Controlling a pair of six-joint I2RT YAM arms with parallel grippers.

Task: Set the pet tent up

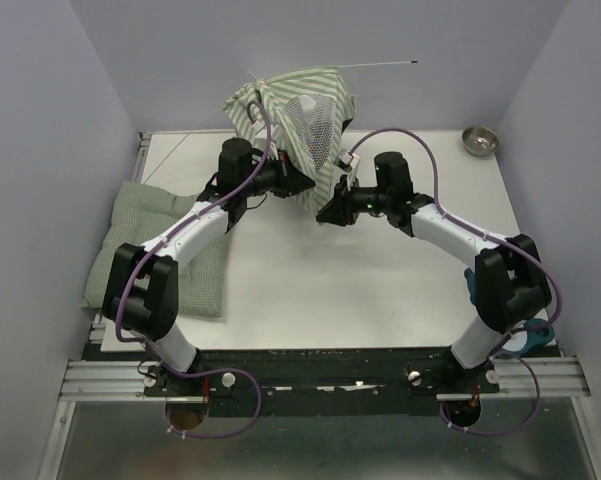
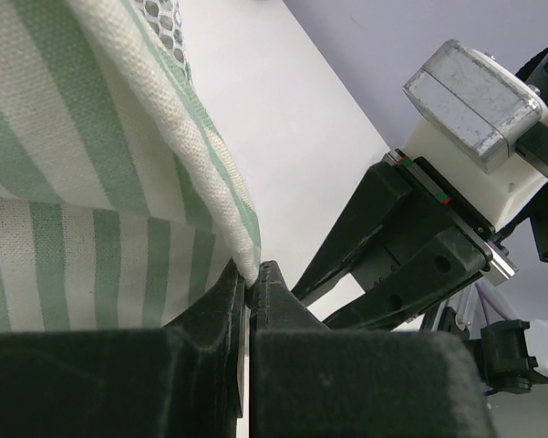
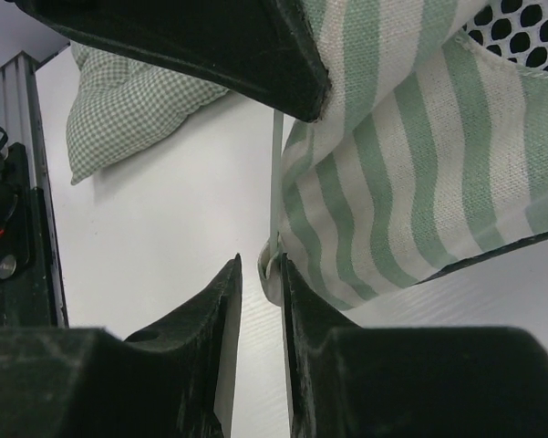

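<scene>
Crumpled striped pet tent (image 1: 315, 85), mesh showing, hem pinched in the left hand (image 2: 253, 270); right hand (image 3: 260, 265) slightly ajar around it.

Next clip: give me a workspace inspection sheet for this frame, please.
Surface: white table, no spills seen.
Job's things: pet tent bunched at the far edge, thin pole sticking out right.
Clutter: green checked cushion left, metal bowl far right, teal object front right.
Grippers: left gripper shut on tent hem; right gripper jaws narrow about a tent corner, grip uncertain.
Cables: purple cables loop free, one in front of the tent.
Surroundings: plain walls on three sides.
</scene>
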